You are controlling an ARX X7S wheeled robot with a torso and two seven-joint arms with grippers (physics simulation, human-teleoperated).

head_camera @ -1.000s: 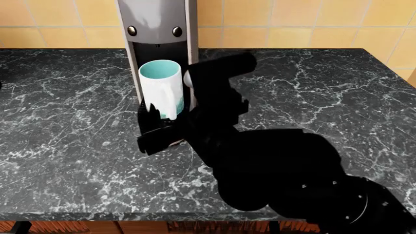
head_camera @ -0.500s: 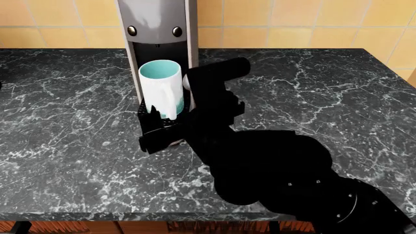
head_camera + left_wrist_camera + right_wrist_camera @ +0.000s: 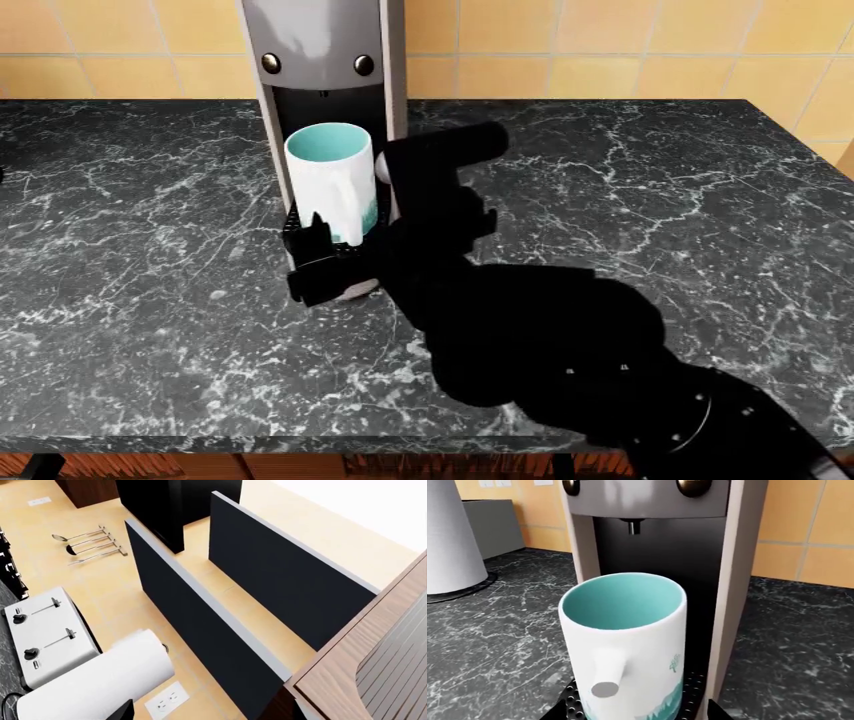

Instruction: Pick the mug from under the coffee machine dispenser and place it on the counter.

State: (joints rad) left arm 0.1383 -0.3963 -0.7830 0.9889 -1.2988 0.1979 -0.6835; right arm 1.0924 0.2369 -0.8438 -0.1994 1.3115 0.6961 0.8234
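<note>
The tall white mug (image 3: 330,180) with a teal inside stands on the round black drip tray (image 3: 695,690) in the recess of the grey coffee machine dispenser (image 3: 320,40). Its handle points toward me. My right gripper (image 3: 339,262) is open, low at the mug's base, with one finger on each side of it. In the right wrist view the mug (image 3: 627,645) fills the middle below the dispenser's nozzle (image 3: 634,526), and the right gripper (image 3: 634,716) shows only as black tips at the picture's edge. My left gripper (image 3: 207,716) is open and empty, away from the black marble counter (image 3: 641,180).
A white paper roll (image 3: 447,530) stands on the counter beside the machine. The left wrist view shows a toaster (image 3: 47,635), a paper roll (image 3: 100,680), hanging utensils (image 3: 90,542) and a wall socket (image 3: 167,700). A yellow tiled wall (image 3: 601,40) backs the counter.
My right arm has moved a little forward and left, bringing the open gripper closer around the mug's base. The mug has not moved.
</note>
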